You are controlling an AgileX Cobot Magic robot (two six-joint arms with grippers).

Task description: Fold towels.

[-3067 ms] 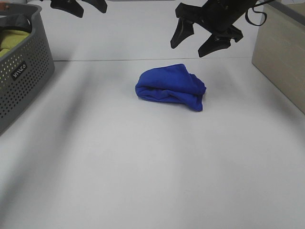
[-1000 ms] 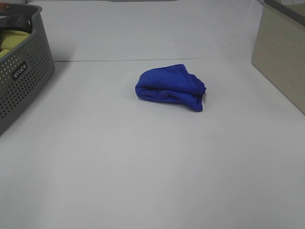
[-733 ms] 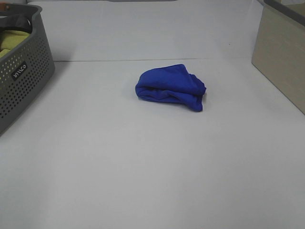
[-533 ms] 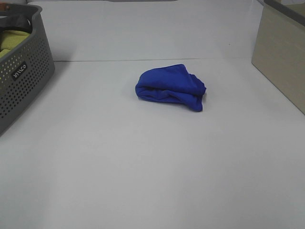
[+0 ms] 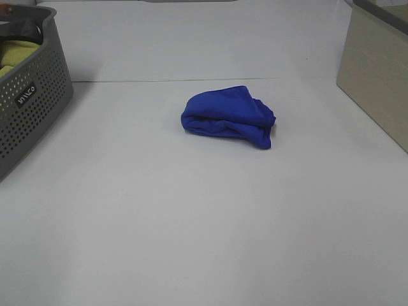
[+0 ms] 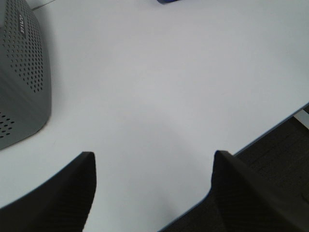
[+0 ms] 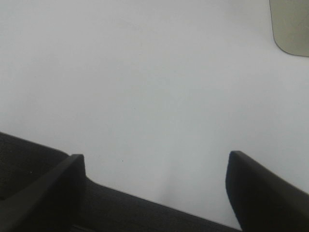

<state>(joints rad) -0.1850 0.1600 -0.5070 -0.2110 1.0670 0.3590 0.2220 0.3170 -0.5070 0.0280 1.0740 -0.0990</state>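
A deep royal-blue towel lies bunched in a loose folded heap on the white table, a little behind the middle. A sliver of it shows in the left wrist view. Neither gripper shows in the exterior high view. My left gripper is open and empty, high above the table near its edge. My right gripper is open and empty, also high above bare table near an edge. Both are far from the towel.
A grey perforated basket holding a yellow-green cloth stands at the left; it also shows in the left wrist view. A beige box stands at the right, its corner in the right wrist view.
About three seconds ago both grippers hung at the top of the exterior high view, the right one behind the towel. They have left that view. The towel has not moved.
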